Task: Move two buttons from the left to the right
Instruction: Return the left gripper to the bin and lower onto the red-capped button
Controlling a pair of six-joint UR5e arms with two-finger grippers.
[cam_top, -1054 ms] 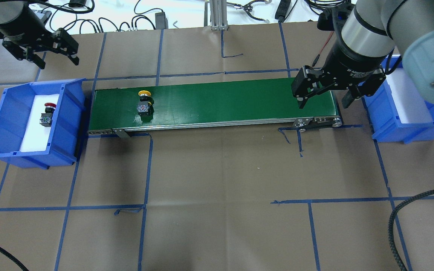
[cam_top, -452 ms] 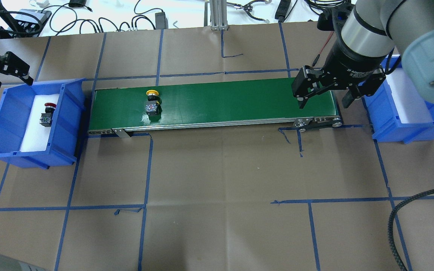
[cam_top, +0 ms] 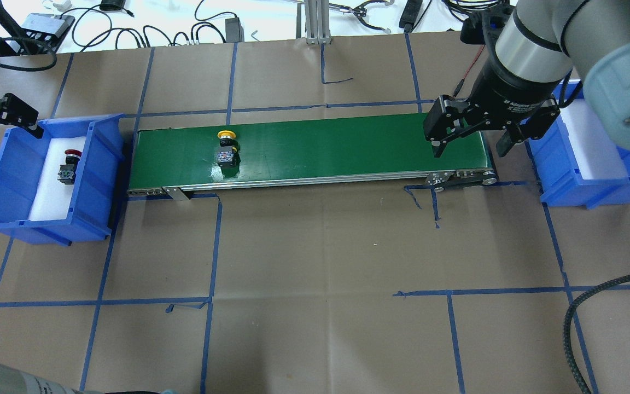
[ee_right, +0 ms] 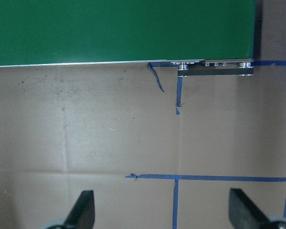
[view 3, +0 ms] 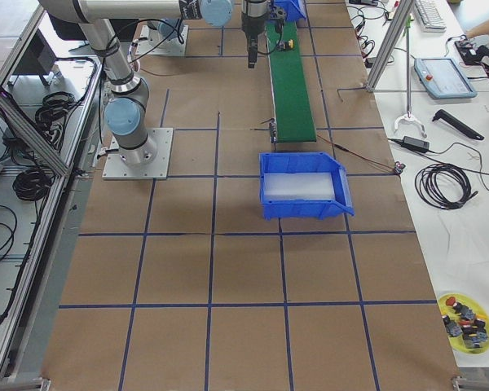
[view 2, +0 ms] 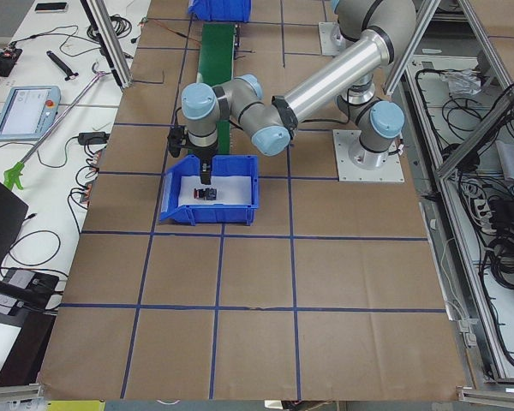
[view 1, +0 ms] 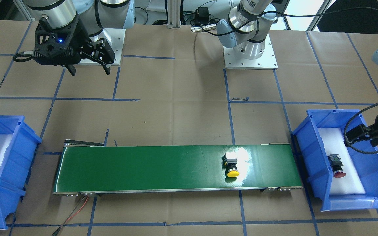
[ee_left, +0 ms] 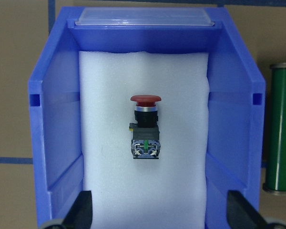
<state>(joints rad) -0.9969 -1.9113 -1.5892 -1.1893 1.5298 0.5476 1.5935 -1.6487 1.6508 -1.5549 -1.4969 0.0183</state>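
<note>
The yellow button (cam_top: 226, 148) has ridden farther right along the belt (cam_top: 320, 148); the red button (ee_left: 145, 129) lies in the left bin (ee_left: 43, 143). The left gripper (ee_left: 161, 212), fingers spread, has swung over that bin, while the right gripper (cam_top: 471, 150) hangs unmoved, also spread, above the table beside the belt's right end.

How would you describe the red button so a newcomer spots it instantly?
Start at the blue bin at the left end of the green conveyor. On its white foam lies the red button, alone there. Its cap is red, whereas the yellow button sits on the conveyor.
</note>
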